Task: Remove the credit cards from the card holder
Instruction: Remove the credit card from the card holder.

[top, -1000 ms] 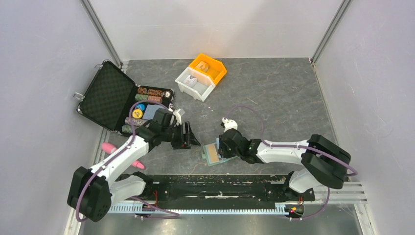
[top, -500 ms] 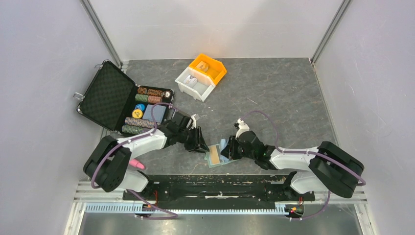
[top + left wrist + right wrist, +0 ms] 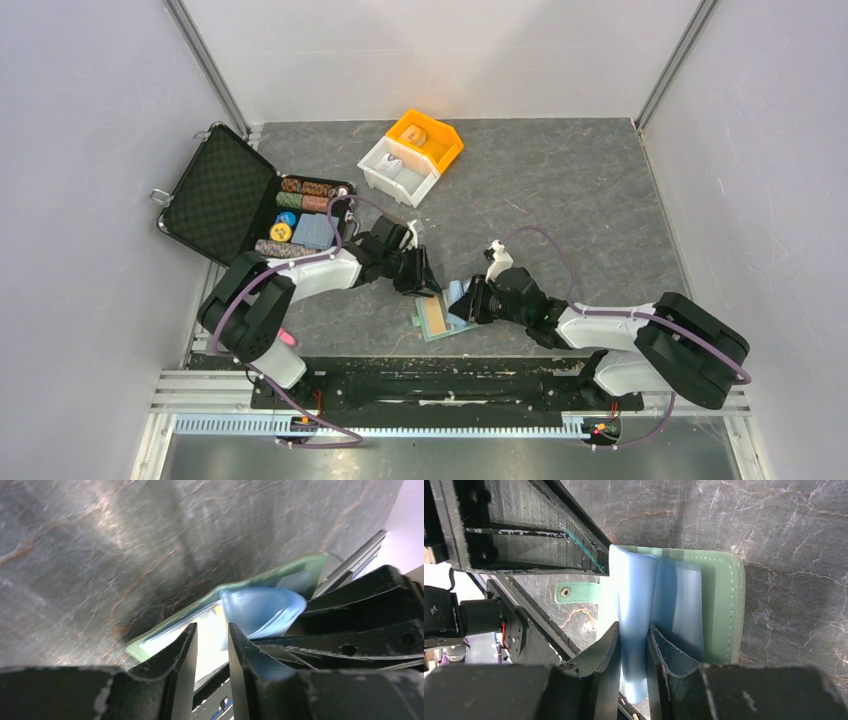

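Card holder (image 3: 432,322) lying diagonal; right gripper (image 3: 633,632) clamps it, left gripper (image 3: 212,632) slightly apart

Card holder (image 3: 723,600): pale sage green, lighter stitch line round the edge. Its pockets (image 3: 639,615): see-through pale blue. Card (image 3: 437,319): orange-tan. Table (image 3: 560,190): dark grey marble, rust veins. Bins at 12 o'clock: orange (image 3: 428,138), white (image 3: 395,170). Case (image 3: 215,195) at 10: black, dimpled lining.
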`<action>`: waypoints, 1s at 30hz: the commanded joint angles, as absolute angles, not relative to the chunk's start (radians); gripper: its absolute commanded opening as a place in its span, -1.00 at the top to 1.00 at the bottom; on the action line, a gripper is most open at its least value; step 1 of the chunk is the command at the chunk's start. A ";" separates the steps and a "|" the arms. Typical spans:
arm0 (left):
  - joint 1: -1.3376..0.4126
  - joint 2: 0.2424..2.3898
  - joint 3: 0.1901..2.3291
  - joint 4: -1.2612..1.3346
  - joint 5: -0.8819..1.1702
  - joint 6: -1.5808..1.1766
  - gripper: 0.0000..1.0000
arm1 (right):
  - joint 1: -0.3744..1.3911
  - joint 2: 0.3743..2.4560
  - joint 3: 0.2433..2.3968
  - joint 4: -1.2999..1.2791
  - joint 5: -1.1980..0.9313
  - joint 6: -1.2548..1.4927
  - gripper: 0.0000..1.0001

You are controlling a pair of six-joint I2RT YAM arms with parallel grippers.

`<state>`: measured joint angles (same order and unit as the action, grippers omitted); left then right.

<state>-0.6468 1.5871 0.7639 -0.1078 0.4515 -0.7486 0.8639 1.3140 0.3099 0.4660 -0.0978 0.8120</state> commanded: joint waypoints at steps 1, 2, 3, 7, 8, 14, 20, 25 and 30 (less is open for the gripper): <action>-0.666 1.560 0.831 -0.111 0.417 -0.738 0.28 | 0.856 1.279 0.304 0.534 -0.083 0.824 0.52; -0.667 1.571 0.835 -0.110 0.424 -0.738 0.28 | 0.856 1.280 0.303 0.537 -0.078 0.826 0.52; -0.669 1.584 0.837 -0.111 0.430 -0.736 0.29 | 0.854 1.281 0.301 0.542 -0.076 0.830 0.52; -0.675 1.631 0.835 -0.097 0.438 -0.733 0.32 | 0.850 1.291 0.304 0.556 -0.080 0.836 0.52; -0.676 1.637 0.833 -0.087 0.447 -0.734 0.32 | 0.850 1.295 0.307 0.558 -0.081 0.836 0.52; -0.699 1.666 0.858 -0.057 0.505 -0.737 0.33 | 0.848 1.327 0.326 0.553 -0.093 0.836 0.41; -0.710 1.682 0.856 -0.029 0.551 -0.752 0.32 | 0.845 1.317 0.356 0.492 -0.072 0.813 0.16; -0.721 1.671 0.856 -0.016 0.569 -0.761 0.32 | 0.844 1.282 0.397 0.390 -0.033 0.777 -0.14; -0.734 1.665 0.862 -0.004 0.588 -0.777 0.31 | 0.843 1.241 0.426 0.291 0.015 0.753 -0.40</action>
<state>-0.7155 1.6768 0.8284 -0.0456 0.5350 -0.7494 0.8471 1.2896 0.3687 0.3550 -0.0586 0.7876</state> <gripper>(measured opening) 0.339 0.666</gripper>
